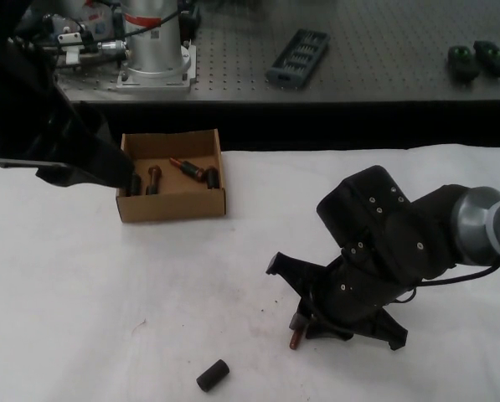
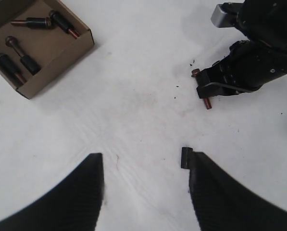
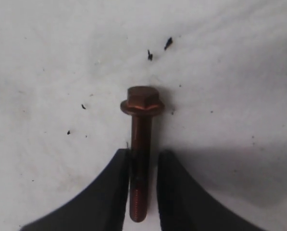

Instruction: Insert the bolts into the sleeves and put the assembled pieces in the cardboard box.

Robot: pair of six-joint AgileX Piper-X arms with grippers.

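Note:
A copper bolt (image 3: 141, 144) lies on the white cloth, its hex head pointing away from my right gripper (image 3: 143, 192). That gripper is slightly open around the bolt's shank, one black finger on each side. In the high view the same bolt (image 1: 296, 337) pokes out under the right gripper (image 1: 310, 318) at the front right. A short black sleeve (image 1: 213, 375) lies loose on the cloth near the front edge. My left gripper (image 2: 145, 192) hangs open and high, and the sleeve (image 2: 185, 158) shows just beside one finger. The cardboard box (image 1: 172, 206) at the back left holds several assembled pieces.
The left arm (image 1: 61, 134) hangs over the box's left side. A metal bench behind the cloth carries a silver base (image 1: 153, 50), a black tray (image 1: 297, 57) and two dark parts (image 1: 477, 60). Small dark specks (image 3: 157, 49) dot the cloth near the bolt head.

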